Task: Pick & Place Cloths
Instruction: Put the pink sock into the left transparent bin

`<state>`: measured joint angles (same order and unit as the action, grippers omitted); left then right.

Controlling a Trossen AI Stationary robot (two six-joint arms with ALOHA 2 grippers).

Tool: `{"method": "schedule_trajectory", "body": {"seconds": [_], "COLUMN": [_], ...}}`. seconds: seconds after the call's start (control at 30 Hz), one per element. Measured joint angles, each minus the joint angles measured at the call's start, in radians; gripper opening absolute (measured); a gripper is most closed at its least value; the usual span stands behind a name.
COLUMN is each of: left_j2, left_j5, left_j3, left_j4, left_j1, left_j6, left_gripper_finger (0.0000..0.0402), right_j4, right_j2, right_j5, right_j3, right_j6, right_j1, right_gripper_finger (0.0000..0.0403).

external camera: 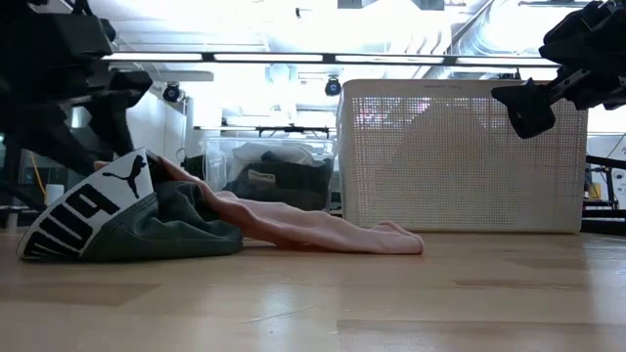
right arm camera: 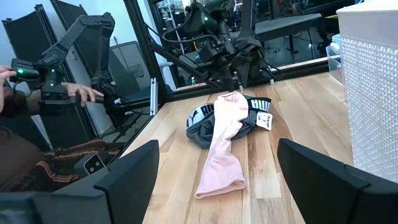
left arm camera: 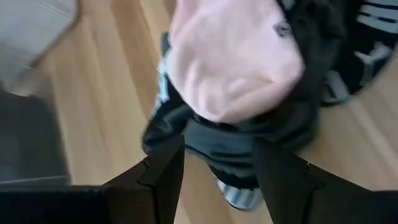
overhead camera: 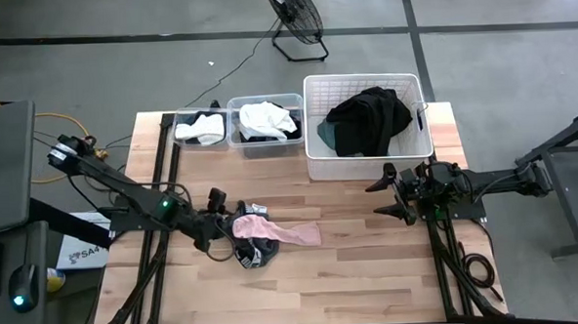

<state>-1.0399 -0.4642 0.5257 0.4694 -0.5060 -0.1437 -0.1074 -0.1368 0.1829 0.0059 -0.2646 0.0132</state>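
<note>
Left tool (overhead camera: 215, 200), fingers apart, straddles the dark cloth (overhead camera: 255, 251); pink cloth (overhead camera: 277, 230) trails lengthwise toward the right tool. Right tool (overhead camera: 386, 197) open. Low view shows waistband lettering.

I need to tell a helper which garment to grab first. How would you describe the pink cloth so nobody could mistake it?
Start at the white slatted basket at the table's far edge, then look toward the near, left side. There the pink cloth lies stretched flat, one end draped over a dark garment by the left gripper. It is the only pink item.
</note>
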Motion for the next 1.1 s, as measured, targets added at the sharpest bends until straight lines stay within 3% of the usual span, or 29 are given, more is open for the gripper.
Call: {"method": "schedule_trajectory", "body": {"seconds": [0.43,1.1], "left_j2": [-0.060,-0.060], "left_j5": [-0.028,-0.014], "left_j3": [-0.049,-0.049], "left_j4": [-0.237,-0.246], "left_j1": [0.002,0.002], "left_j6": [-0.216,-0.278], "left_gripper_finger": [0.0182,0.0182], "right_j4": [0.000,0.000], "right_j2": [0.000,0.000], "right_j5": [0.000,0.000], "right_j3": [0.000,0.000], "right_j6": [0.000,0.000], "right_j1": [0.000,0.000], "right_gripper_finger": [0.0318,0.0318]}}
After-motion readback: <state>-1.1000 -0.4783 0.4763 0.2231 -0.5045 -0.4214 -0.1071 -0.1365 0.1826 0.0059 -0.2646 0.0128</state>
